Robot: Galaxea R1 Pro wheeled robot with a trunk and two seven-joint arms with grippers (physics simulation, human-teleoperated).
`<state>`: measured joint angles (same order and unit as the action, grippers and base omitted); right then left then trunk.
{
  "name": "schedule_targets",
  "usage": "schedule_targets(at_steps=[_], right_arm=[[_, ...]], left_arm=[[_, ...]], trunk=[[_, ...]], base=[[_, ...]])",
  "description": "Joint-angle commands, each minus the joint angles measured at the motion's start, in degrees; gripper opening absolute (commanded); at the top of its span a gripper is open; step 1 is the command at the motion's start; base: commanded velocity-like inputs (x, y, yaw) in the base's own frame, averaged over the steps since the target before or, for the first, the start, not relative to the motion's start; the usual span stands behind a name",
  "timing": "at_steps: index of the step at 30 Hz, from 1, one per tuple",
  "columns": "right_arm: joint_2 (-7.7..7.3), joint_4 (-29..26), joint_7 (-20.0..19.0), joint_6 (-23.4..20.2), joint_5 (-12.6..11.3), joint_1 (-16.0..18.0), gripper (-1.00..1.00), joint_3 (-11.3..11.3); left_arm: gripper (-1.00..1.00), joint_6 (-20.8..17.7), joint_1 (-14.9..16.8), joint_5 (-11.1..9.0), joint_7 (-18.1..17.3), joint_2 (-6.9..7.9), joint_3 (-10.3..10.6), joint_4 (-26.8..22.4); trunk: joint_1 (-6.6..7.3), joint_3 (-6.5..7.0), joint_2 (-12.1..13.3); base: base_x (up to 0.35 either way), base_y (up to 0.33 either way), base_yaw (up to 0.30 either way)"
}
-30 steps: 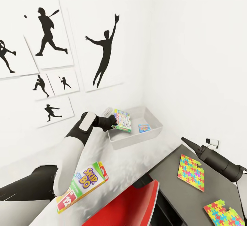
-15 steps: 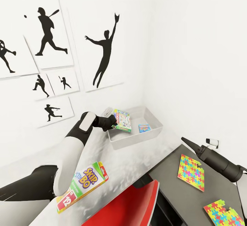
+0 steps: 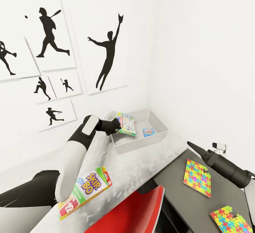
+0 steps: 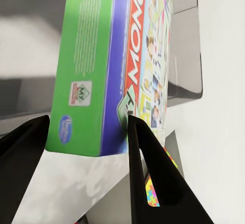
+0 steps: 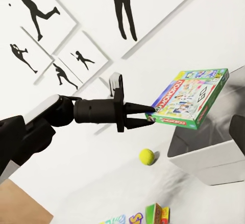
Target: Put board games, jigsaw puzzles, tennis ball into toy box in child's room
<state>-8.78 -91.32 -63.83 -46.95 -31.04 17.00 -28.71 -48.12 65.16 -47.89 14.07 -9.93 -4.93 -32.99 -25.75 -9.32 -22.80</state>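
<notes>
A: Where is the Monopoly box (image 3: pixel 126 123) now?

B: The left gripper (image 3: pixel 117 126) pinches one short edge, fingers closed on it. The box reaches out from the fingertips over the near rim of the toy box (image 3: pixel 161 134) — its long axis points into the bin.

A: What lies inside?

B: One small colourful box (image 3: pixel 149 131). The right gripper (image 3: pixel 191 144) is far away; whether it is open I cannot tell.

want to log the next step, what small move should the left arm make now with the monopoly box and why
Probably open the fingers now and let the Monopoly box drop into the toy box. The left gripper pinches only the box's end, and in the right wrist view the box hangs above the bin's near rim rather than inside it, so a release now might tip it out.
</notes>
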Motion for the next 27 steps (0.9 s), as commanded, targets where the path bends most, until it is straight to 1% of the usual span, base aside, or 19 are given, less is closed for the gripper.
schedule_targets(at_steps=[1,3,4,11,15,27], right_arm=[[-0.01,0.0,-0.1,-0.3,-0.2,0.1,1.00,0.0],[-0.01,0.0,-0.1,-0.3,-0.2,0.1,1.00,0.0],[-0.01,0.0,-0.1,-0.3,-0.2,0.1,1.00,0.0],[-0.01,0.0,-0.2,-0.3,-0.2,0.1,1.00,0.0],[-0.01,0.0,-0.2,-0.3,-0.2,0.1,1.00,0.0],[-0.01,0.0,-0.2,-0.3,-0.3,0.0,1.00,0.0]], left_arm=[[-1.00,-0.2,0.1,-0.6,0.6,-0.07,-0.3,-0.1],[-1.00,-0.2,0.1,-0.6,0.6,-0.07,-0.3,-0.1],[1.00,-0.2,0.1,-0.6,0.6,-0.07,-0.3,-0.1],[1.00,1.6,0.1,-0.5,0.5,-0.07,-0.3,-0.3],[1.00,1.9,0.1,-0.5,0.4,-0.07,-0.3,-0.4],[1.00,0.7,0.0,-0.5,0.5,-0.07,-0.3,-5.6]], trunk=[[-0.03,-0.12,-0.1],[-0.03,-0.12,-0.1],[-0.03,-0.12,-0.1],[-0.03,-0.12,-0.1],[-0.03,-0.12,-0.1],[-0.03,-0.12,-0.1]], base=[[0.000,0.000,0.000],[0.000,0.000,0.000],[0.000,0.000,0.000],[0.000,0.000,0.000],[0.000,0.000,0.000],[0.000,0.000,0.000]])
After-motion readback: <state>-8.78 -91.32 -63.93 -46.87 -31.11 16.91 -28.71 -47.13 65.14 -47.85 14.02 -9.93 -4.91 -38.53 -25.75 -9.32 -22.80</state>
